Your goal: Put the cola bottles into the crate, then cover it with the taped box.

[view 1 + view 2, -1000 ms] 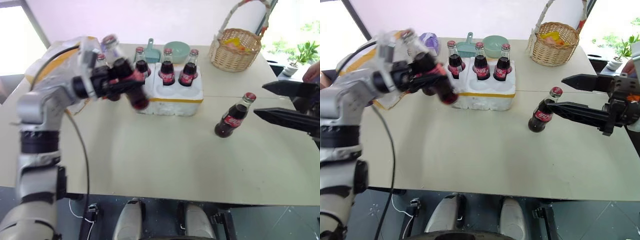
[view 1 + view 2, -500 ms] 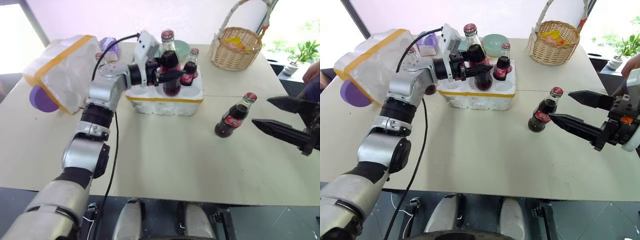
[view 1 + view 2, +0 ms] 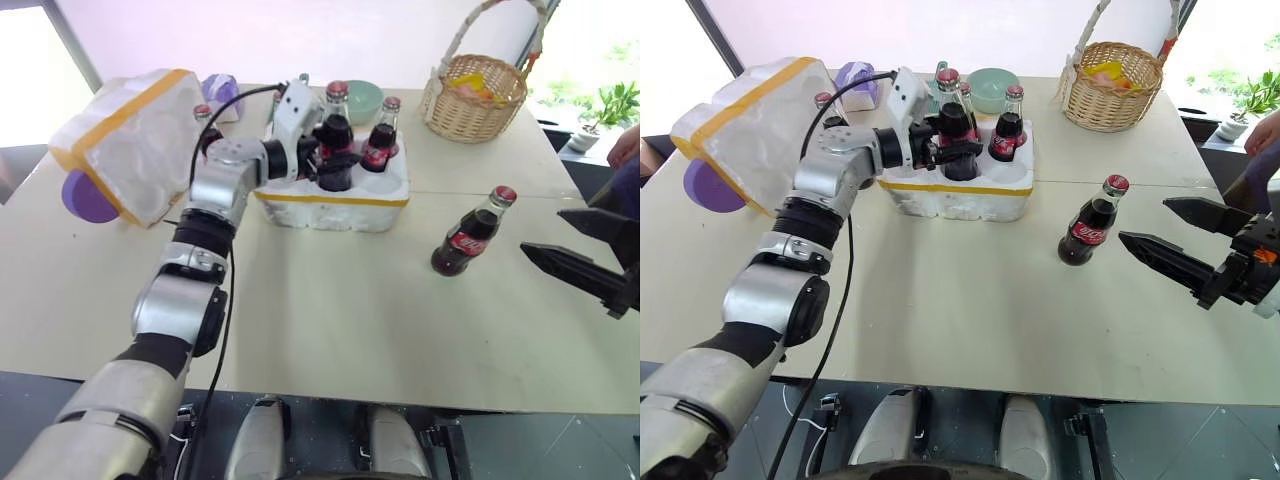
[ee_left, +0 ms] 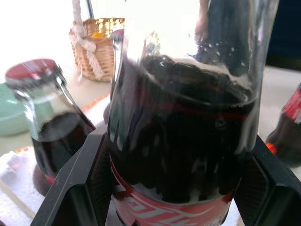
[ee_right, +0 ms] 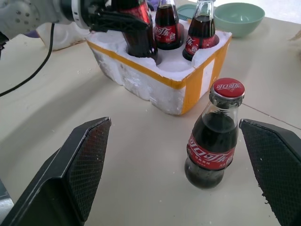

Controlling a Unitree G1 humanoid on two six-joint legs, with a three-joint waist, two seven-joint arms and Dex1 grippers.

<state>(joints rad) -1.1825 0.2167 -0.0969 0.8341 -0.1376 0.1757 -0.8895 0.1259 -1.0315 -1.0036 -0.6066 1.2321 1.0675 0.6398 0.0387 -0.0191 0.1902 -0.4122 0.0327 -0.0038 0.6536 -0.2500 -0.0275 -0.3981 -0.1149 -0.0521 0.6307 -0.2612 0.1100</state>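
a: left gripper (image 3: 952, 142) state?
b: fingers clamped round the belly of a cola bottle (image 3: 951, 120), upright, bottom going into a front hole of the crate (image 3: 960, 190). wrist view has black pads on both sides of the glass just above the red label.
a: right gripper (image 3: 1180, 232)?
b: fingers spread wide, nothing between them. the loose bottle (image 3: 1089, 220) stands on the table (image 3: 970, 300) just beside it, at about 9 o'clock from the tips, not touching.
a: crate location?
b: 12 o'clock of table centre, other capped bottles in its back holes. taped box (image 3: 750, 125) at 9 o'clock of the crate, near it, tilted. woven basket (image 3: 1110, 85) at 2 o'clock.
a: handling notes?
b: my read: glass, full of liquid, so heavy for its size, rigid, smooth and slippery, breaks if dropped or knocked. tall and narrow, tips easily. best hold is the wide body at or just above the label, squeeze firm, keep it upright. neck is thinner, more likely to swing.
a: crate and box?
b: foam, so likely light, dents easily, crate may slide when a bottle pushes in. box is bulky, probably needs a hold on both sides.
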